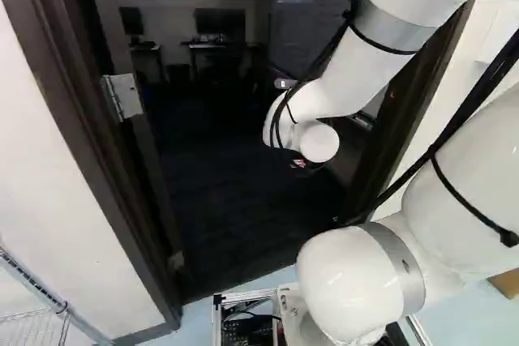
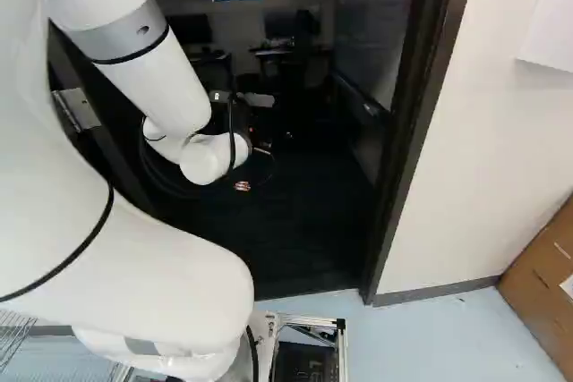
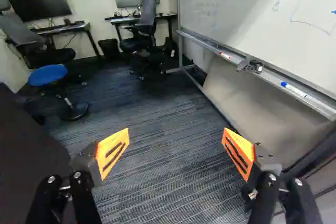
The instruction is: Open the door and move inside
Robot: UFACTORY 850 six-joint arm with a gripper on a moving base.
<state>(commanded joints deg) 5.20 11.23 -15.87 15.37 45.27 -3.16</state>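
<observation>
Gripper (image 3: 176, 142) spread wide, holding nothing, the white arm (image 1: 349, 79) reached through the doorway (image 2: 430, 87). Beside the gripper, the door (image 3: 29, 145) seemed swung inward; opening looked done, leaving the base (image 2: 342, 351) to drive inside.

Mobile robot arm (image 1: 365, 74): glossy white tubular segments with rounded joints and grey collars (image 1: 393, 28); black cables (image 1: 478, 91) run outside the casing, bound by thin black ties (image 1: 508, 238). The dark fingers (image 3: 262, 169) bear slotted orange pads (image 3: 111, 148), with small silver screws (image 3: 77, 174) behind the pads.
</observation>
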